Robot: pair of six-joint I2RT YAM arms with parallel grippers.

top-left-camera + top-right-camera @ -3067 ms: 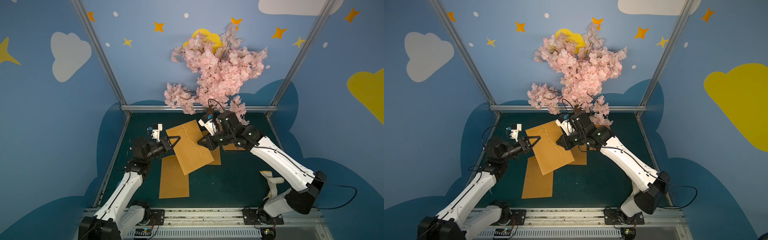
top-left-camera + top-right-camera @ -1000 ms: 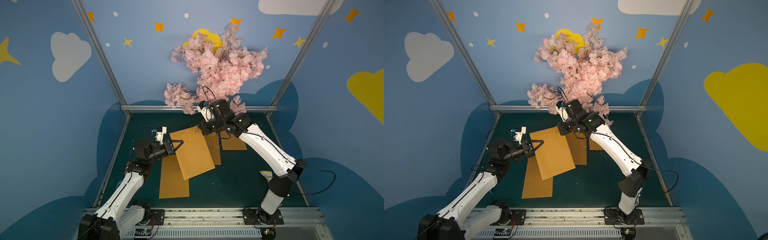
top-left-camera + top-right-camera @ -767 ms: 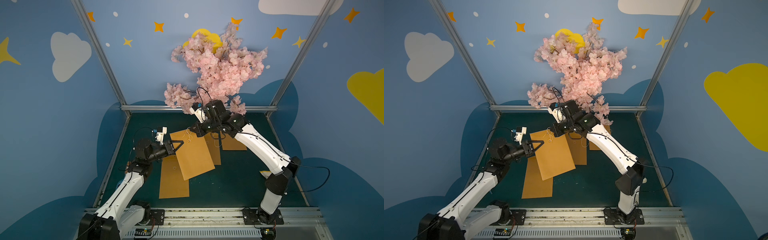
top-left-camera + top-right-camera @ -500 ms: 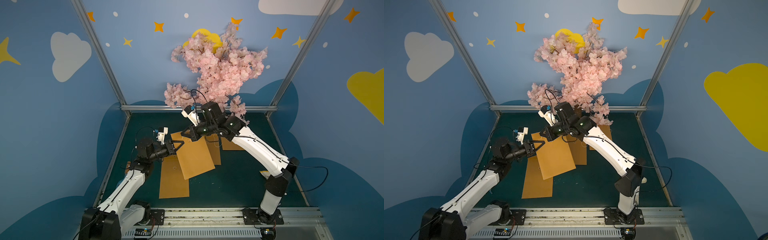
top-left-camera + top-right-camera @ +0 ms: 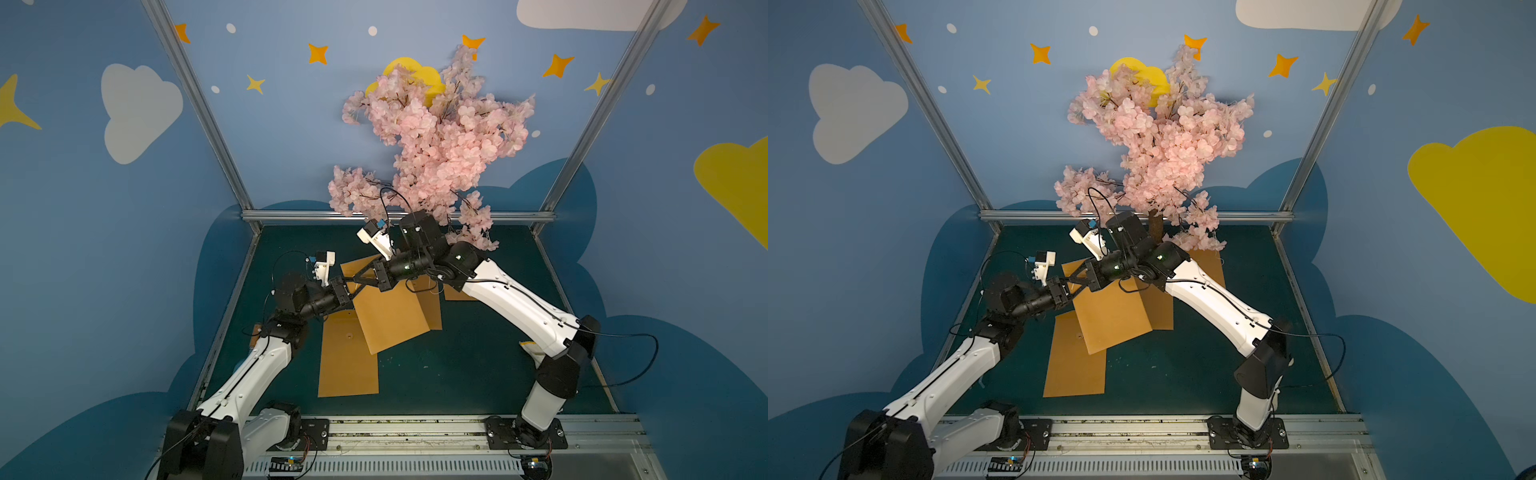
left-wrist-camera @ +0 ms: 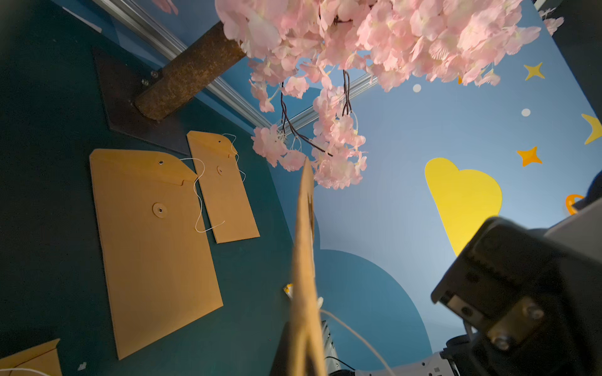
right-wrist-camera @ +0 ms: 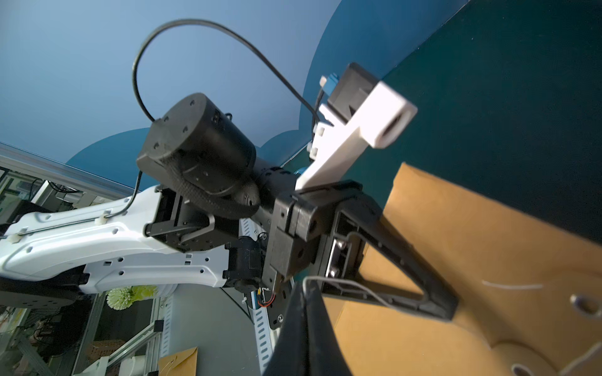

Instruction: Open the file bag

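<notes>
The file bag (image 5: 390, 316) (image 5: 1113, 311) is a brown paper envelope with a white tie string, lifted and tilted over the green table. My left gripper (image 5: 353, 291) (image 5: 1072, 293) is shut on its left edge near the flap. In the left wrist view the file bag (image 6: 304, 254) runs edge-on out of the left gripper (image 6: 304, 328). My right gripper (image 5: 348, 279) (image 5: 1069, 283) (image 7: 304, 286) is shut, its tip right beside the left fingers (image 7: 397, 260). A thin string (image 7: 345, 285) is pinched at that tip and trails to the flap (image 7: 472, 247).
Three more brown envelopes lie flat: a large one (image 5: 347, 361) (image 6: 153, 247) front-left, another under the held bag (image 5: 434, 307), a smaller one (image 6: 221, 185) near the tree trunk (image 6: 185, 78). Pink blossom branches (image 5: 432, 141) hang over the back of the table.
My right gripper has swung left and a little nearer with the string, ending beside the left gripper. The left gripper kept hold of the bag and barely moved.
</notes>
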